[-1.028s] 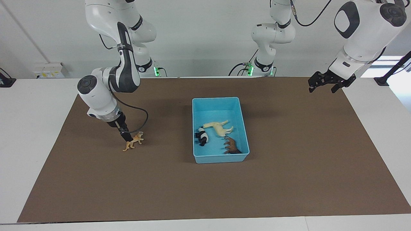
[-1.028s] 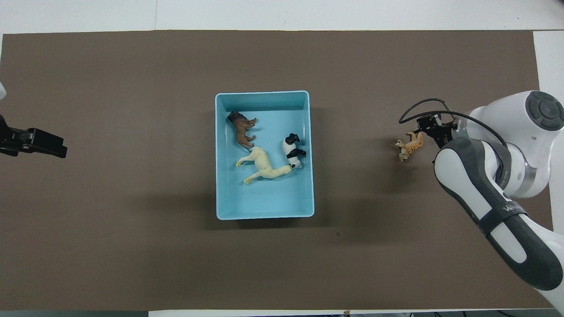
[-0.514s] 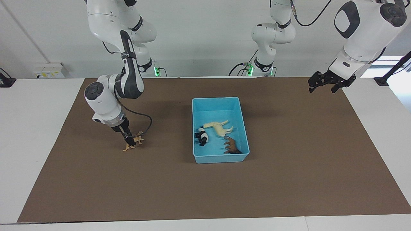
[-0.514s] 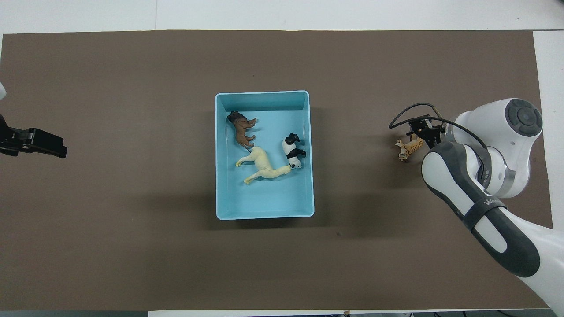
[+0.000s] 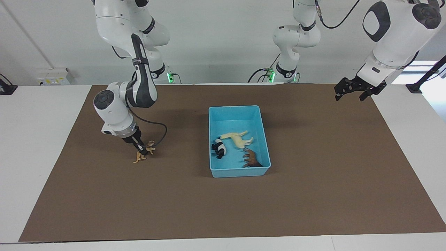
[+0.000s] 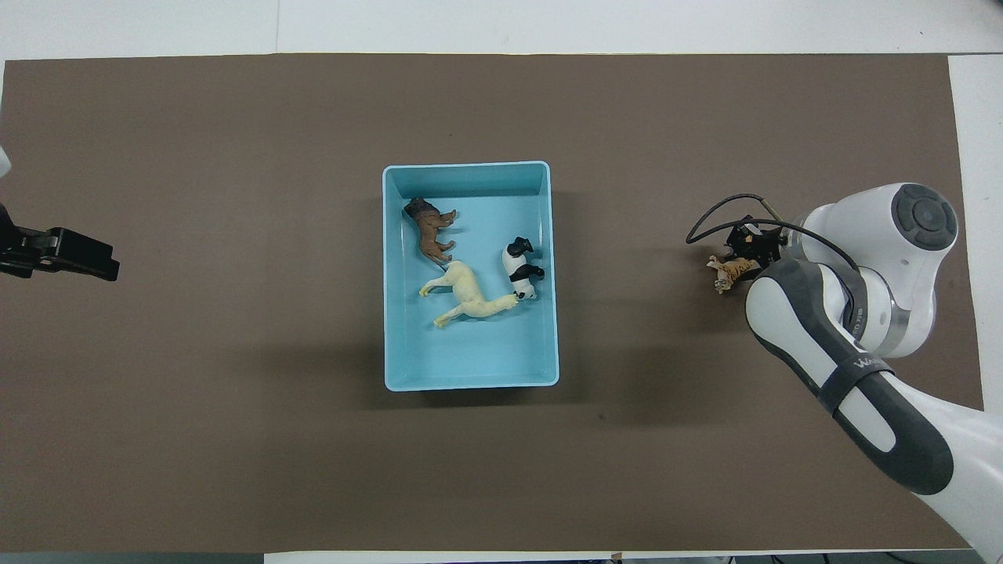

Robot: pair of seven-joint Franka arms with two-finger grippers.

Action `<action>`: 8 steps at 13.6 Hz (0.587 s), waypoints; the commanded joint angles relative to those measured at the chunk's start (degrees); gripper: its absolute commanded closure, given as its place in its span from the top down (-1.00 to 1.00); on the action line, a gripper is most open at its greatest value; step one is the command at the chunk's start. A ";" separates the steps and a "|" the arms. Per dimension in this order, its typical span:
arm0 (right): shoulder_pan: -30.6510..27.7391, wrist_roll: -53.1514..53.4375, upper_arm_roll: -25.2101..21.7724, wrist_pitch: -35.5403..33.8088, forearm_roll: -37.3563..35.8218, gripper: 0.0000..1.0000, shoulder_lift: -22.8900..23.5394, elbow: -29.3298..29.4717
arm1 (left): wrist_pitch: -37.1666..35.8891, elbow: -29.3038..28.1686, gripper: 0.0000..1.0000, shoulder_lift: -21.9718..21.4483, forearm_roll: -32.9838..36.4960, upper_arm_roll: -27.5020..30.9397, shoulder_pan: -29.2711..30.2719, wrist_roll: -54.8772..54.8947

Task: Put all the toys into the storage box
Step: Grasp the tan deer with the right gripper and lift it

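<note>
The light blue storage box (image 5: 234,106) (image 6: 466,165) sits mid-mat. Inside it lie a cream llama (image 5: 237,138) (image 6: 470,294), a black-and-white panda (image 5: 219,149) (image 6: 521,270) and a brown lion (image 5: 251,159) (image 6: 429,231). An orange striped tiger (image 5: 138,159) (image 6: 725,272) rests on the mat toward the right arm's end. My right gripper (image 5: 142,151) (image 6: 743,255) is down on it, fingers shut around its body. My left gripper (image 5: 352,91) (image 6: 63,254) waits open, raised over the mat's edge at the left arm's end.
A brown mat (image 5: 313,174) covers the white table (image 5: 35,139). The right arm's black cable (image 5: 161,132) loops just above the tiger. Bare mat lies between the tiger and the box.
The right gripper dropped lower onto the cat and its fingers closed around it. The cat turned slightly on the mat. The left arm stayed still.
</note>
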 commanded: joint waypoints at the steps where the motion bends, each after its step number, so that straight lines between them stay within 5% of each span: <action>1: -0.12 -4.26 0.63 0.73 1.13 -1.00 -0.91 -1.72 | -0.92 -0.27 1.00 -0.78 -0.65 0.19 0.06 0.59; 3: 0.06 -3.66 2.12 -6.69 1.04 -1.00 -1.08 4.83 | -0.92 -0.27 1.00 -0.78 -0.65 0.19 0.06 0.51; 6: 3.37 -0.67 3.19 -26.21 1.04 -1.00 -0.03 24.68 | -0.92 -0.27 1.00 -0.87 -0.57 0.19 -0.03 0.51; 8: 8.29 0.21 3.19 -27.57 1.39 -1.00 0.40 30.60 | -0.92 -0.27 1.00 -0.87 -0.65 0.19 0.05 0.59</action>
